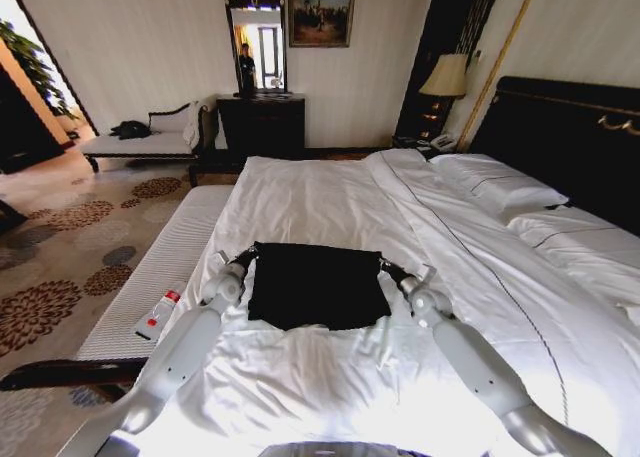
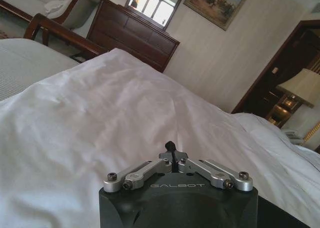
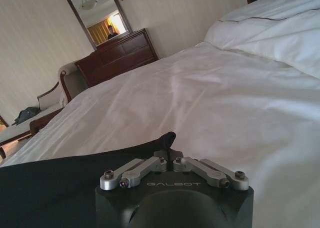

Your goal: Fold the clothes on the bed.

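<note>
The black T-shirt (image 1: 318, 285) is held up above the white duvet (image 1: 330, 202) of the bed (image 1: 560, 137), folded into a rough rectangle, directly between the two claws. Its far edge runs straight from one claw to the other, and its near edge curves toward the robot.

The left claw (image 1: 246, 257) sits at the shirt's far left corner, raised above the duvet. In the left wrist view the left claw (image 2: 171, 149) has its fingers pressed together, with a small dark tip poking up between them; it is probably a pinch of the shirt's fabric, though that view is too tight to be certain.

The right claw (image 1: 386, 266) sits at the far right corner, lower than the left one. In the right wrist view the right claw (image 3: 169, 145) is pressed together on a raised point of the T-shirt (image 3: 55, 180), which spreads away from it above the duvet (image 3: 215, 93).

Beyond the right claw, toward the dark headboard, lie the white pillows (image 1: 497, 185), with a lamp (image 1: 445, 77) past them. Beside the left arm, on the pale bench at the bed's side, lies a small white bottle with a red cap (image 1: 158, 314). Far ahead of both claws stand a dark dresser (image 1: 261, 125) with a mirror (image 1: 254, 41), and a chaise (image 1: 150, 137) against the wall.
</note>
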Controlling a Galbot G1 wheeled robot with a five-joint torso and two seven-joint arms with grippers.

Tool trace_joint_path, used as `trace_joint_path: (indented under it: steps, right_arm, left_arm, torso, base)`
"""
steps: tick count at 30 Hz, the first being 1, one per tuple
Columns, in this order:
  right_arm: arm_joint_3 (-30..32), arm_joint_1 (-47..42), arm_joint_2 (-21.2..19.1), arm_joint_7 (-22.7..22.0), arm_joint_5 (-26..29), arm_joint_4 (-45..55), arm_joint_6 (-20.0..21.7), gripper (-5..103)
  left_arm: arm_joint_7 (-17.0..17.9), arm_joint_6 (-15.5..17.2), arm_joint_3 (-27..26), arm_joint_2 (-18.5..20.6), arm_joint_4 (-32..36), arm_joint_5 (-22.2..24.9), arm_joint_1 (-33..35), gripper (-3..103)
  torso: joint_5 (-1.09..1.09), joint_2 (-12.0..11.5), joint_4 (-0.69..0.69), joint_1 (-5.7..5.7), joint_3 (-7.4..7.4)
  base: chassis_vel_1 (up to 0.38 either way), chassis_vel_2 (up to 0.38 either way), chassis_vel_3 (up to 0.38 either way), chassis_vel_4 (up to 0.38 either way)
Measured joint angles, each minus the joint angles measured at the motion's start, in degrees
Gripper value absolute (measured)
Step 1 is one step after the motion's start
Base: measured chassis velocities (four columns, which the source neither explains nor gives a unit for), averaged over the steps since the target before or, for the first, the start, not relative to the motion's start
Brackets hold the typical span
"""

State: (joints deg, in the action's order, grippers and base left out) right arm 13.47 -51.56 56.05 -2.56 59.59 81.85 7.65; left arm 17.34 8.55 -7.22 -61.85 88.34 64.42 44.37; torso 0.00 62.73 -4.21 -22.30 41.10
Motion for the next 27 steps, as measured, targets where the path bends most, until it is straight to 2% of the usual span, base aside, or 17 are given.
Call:
trace_joint_path:
  steps: [5, 14, 27]
  right_arm:
    - [2.35, -5.05, 0.0, 0.73, -3.74, 3.59, -2.17, 1]
    - [5.0, -11.67, -0.07, 1.21, -8.52, 9.24, -4.23, 1]
    - [5.44, -15.88, 0.42, 1.37, -11.57, 10.36, -5.48, 1]
  left_arm:
    - [-0.18, -0.27, -2.33, 0.42, 4.78, -0.94, 6.67, 0]
    - [-1.47, -0.65, -8.06, 1.16, 9.8, -1.89, 14.65, 0]
    - [-2.8, -1.5, -9.49, 2.29, 15.0, -5.27, 22.08, 0]
  torso:
    - [-0.01, 0.0, 0.01, 0.01, 0.0]
    - [-0.01, 0.0, 0.0, 0.01, 0.0]
    - [0.0, 0.0, 0.01, 0.0, 0.0]
  base:
    - [0.0, 0.0, 0.0, 0.0]
    - [0.0, 0.0, 0.0, 0.0]
    - [0.0, 0.0, 0.0, 0.0]
